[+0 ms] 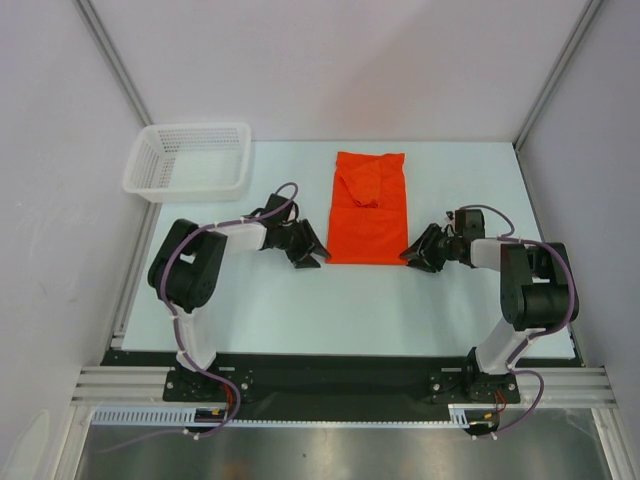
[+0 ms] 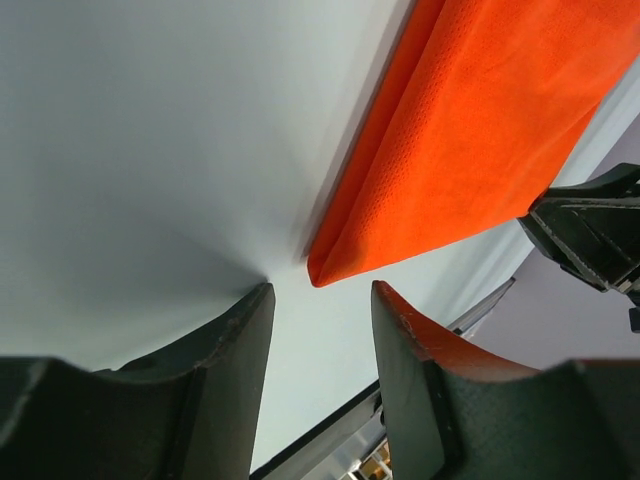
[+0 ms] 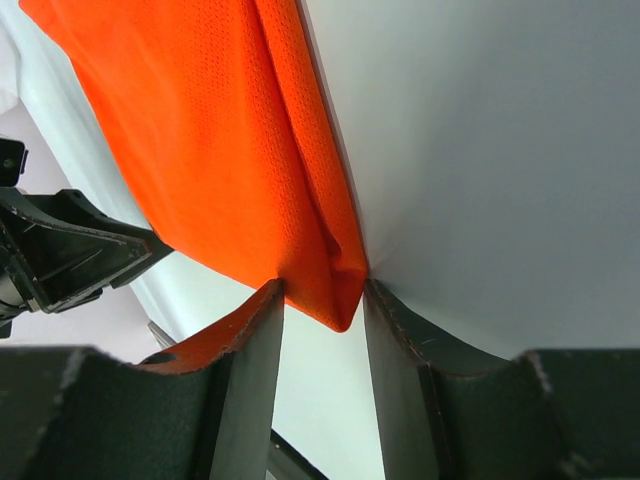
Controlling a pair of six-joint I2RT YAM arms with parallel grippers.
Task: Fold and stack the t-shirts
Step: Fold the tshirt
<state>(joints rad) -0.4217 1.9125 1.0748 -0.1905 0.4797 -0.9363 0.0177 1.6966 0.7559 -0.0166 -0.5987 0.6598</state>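
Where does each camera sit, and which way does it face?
Top external: above and behind, looking down on the orange t-shirt, white basket, both arms.
Left wrist: on the left arm, facing the t-shirt's near left corner past its own jaws.
Right wrist: on the right arm, facing the near right corner past its own jaws.
Shared: both wrist views catch the opposite arm's jaws.

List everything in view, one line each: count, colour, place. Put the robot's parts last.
t-shirt: one, orange-red, folded into a long strip, middle of the table.
basket: one, white mesh, far left corner.
table: one, white, beneath everything.
left arm: one, black and white, left of the t-shirt.
right arm: one, black and white, right of it.
left pincer: one, black, open, at the near left corner.
right pincer: one, black, open, straddling the near right corner.
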